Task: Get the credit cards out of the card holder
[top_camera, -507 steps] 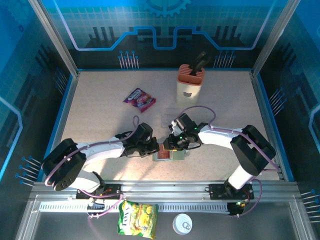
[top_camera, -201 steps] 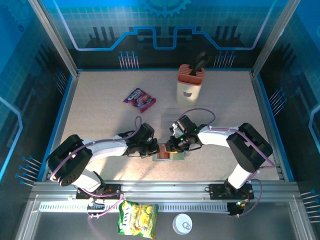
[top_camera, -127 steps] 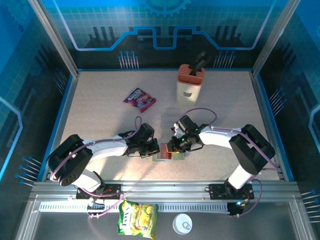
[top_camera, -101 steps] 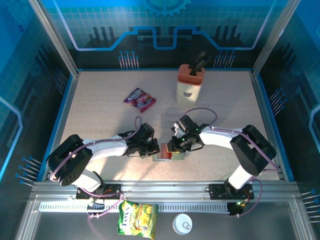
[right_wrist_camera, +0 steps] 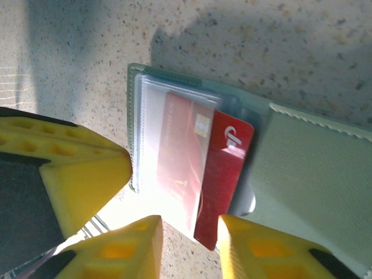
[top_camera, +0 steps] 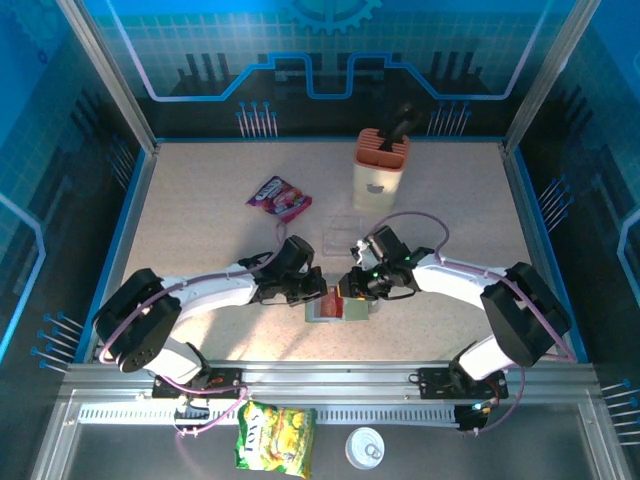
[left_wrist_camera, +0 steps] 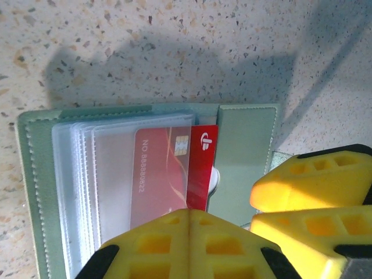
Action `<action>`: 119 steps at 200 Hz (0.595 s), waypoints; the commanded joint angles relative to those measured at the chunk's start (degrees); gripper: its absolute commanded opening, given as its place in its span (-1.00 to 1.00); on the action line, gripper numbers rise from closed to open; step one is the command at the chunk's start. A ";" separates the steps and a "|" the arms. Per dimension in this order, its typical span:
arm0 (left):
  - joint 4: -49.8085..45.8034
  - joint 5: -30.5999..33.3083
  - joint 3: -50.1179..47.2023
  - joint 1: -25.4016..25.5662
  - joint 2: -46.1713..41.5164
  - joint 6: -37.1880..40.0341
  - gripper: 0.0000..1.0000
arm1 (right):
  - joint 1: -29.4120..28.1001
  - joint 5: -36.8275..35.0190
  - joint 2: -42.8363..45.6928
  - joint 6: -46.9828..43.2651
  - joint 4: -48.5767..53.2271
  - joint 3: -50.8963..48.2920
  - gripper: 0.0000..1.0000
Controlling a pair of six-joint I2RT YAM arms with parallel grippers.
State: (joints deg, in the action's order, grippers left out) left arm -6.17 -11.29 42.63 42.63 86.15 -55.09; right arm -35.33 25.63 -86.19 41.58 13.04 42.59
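Observation:
The card holder point(top_camera: 326, 313) lies open on the table between both grippers, grey-green point(left_wrist_camera: 244, 151) with clear sleeves. One red credit card point(left_wrist_camera: 200, 168) sticks part way out of a sleeve toward the holder's fold point(right_wrist_camera: 224, 174). My left gripper point(top_camera: 316, 292) is shut, its joined tips point(left_wrist_camera: 189, 214) hovering above the near edge of the sleeves and card. My right gripper point(top_camera: 350, 288) is open point(right_wrist_camera: 189, 232), with the lower corner of the red card lying between its two yellow fingers. Any other cards are hidden in the sleeves.
A beige knife block point(top_camera: 380, 170) stands at the back, a purple-red snack packet point(top_camera: 279, 198) lies back left, and a clear plastic box point(top_camera: 345, 232) sits just behind the grippers. A yellow-green packet point(top_camera: 275, 437) and a white lid point(top_camera: 366, 448) lie below the front rail.
The right gripper's jaws are still parted and its arm has swung a little to the right. The left gripper has edged right, still shut above the holder.

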 commanded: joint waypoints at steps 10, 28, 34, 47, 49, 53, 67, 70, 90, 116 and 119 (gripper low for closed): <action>-3.39 0.52 1.12 0.48 2.50 2.60 -1.00 | 1.14 3.13 1.11 0.99 -0.77 -1.39 -0.26; -4.41 1.45 0.93 0.51 2.59 3.35 -1.00 | 1.23 3.18 1.07 1.52 -1.21 -1.79 -0.21; -4.78 1.65 0.83 0.46 2.56 3.48 -1.00 | 1.25 3.11 0.96 1.70 -1.34 -1.83 -0.20; -5.40 1.91 0.73 0.51 2.59 3.87 -1.00 | 1.33 3.11 0.39 1.67 -1.17 -1.74 -0.20; -5.51 1.94 0.69 0.45 2.55 3.92 -1.00 | 1.32 3.13 0.27 1.66 -1.06 -1.72 -0.20; -5.66 2.01 0.64 0.52 2.53 4.01 -1.00 | 1.32 3.33 0.16 1.65 -1.00 -1.59 -0.20; -5.94 2.09 0.40 0.44 2.60 4.26 -1.00 | 1.32 3.20 -0.21 1.97 -0.87 -1.58 -0.19; -5.94 2.11 0.36 0.48 2.62 4.29 -1.00 | 1.33 3.16 -0.20 2.05 -0.89 -1.63 -0.20; -5.80 2.28 -0.17 0.50 3.33 4.06 -1.00 | 1.28 2.34 -0.20 2.36 -0.64 -1.72 -0.21; -7.36 2.90 -0.05 0.46 4.18 3.22 -1.00 | 1.32 1.88 -0.70 2.23 -0.86 -1.79 -0.24; -7.36 2.93 -0.19 0.45 4.24 3.19 -1.00 | 1.32 1.95 -0.85 2.26 -1.01 -1.76 -0.24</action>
State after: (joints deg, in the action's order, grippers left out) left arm -10.57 -9.67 42.72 42.81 89.14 -52.31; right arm -34.70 27.46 -86.15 43.51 12.34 41.45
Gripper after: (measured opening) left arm 0.041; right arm 0.383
